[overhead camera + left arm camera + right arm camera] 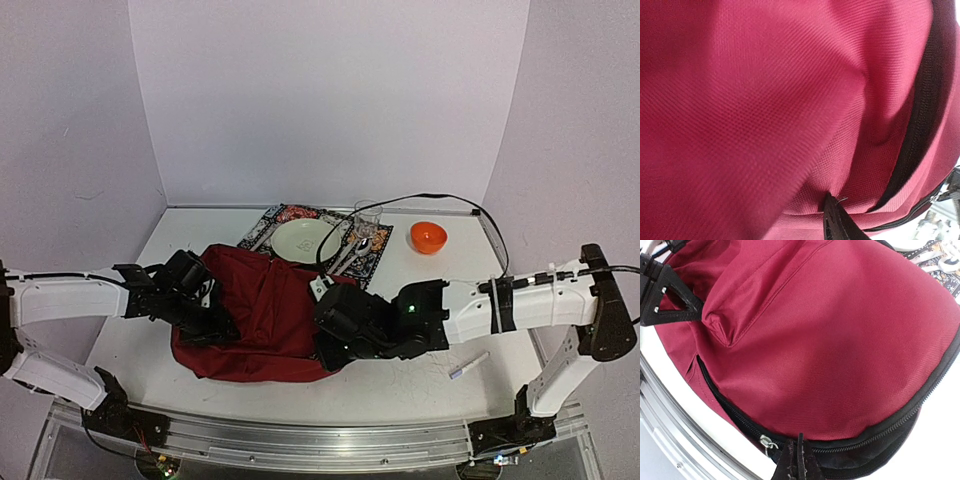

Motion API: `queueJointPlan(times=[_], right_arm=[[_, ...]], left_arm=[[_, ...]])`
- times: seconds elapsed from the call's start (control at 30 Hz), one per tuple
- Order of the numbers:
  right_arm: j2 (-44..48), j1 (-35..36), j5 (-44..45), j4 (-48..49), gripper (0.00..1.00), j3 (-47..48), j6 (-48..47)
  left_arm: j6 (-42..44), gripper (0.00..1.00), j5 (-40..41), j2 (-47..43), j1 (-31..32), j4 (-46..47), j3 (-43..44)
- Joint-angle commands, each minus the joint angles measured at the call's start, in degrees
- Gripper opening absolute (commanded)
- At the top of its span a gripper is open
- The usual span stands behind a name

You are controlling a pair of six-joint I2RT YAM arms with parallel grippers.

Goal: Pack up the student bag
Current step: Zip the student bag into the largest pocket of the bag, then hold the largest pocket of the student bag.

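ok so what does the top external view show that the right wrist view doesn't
Only top external: both arms whole, the orange bowl, the glass and a pen on the table. Only right wrist: the silver zipper slider and a fabric fold pulled up at the left gripper. Both: the student bag and the patterned placemat.

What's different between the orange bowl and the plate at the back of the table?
The plate is pale and flat; the orange bowl is bright and deeper. The plate is the wider of the two. The plate rests on a patterned placemat; the orange bowl stands to its right on the bare table. Both are round, sit upright and lie beyond the student bag.
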State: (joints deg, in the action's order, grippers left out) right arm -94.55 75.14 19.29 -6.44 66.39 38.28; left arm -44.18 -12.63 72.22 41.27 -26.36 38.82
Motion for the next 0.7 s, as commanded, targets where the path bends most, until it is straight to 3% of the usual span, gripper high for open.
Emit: queueJointPlan(times=[0.0, 0.3, 0.67], right_arm=[[-1.94, -0.17, 1.67, -2.43, 0.00, 6.55, -1.46], [-1.53, -1.07, 0.80, -1.72, 0.00, 7.69, 1.14], [-0.20, -1.54, -1.06, 0.97, 0.00, 6.25, 2.54]], left_arm=[[7.91, 0.48, 5.83, -4.64, -0.27, -2.64, 5.96], [25.20, 0.72, 3.89, -7.41, 8.41, -2.53, 10.88], [47.85, 0.73, -3.37, -9.72, 12.78, 5.39, 8.00]])
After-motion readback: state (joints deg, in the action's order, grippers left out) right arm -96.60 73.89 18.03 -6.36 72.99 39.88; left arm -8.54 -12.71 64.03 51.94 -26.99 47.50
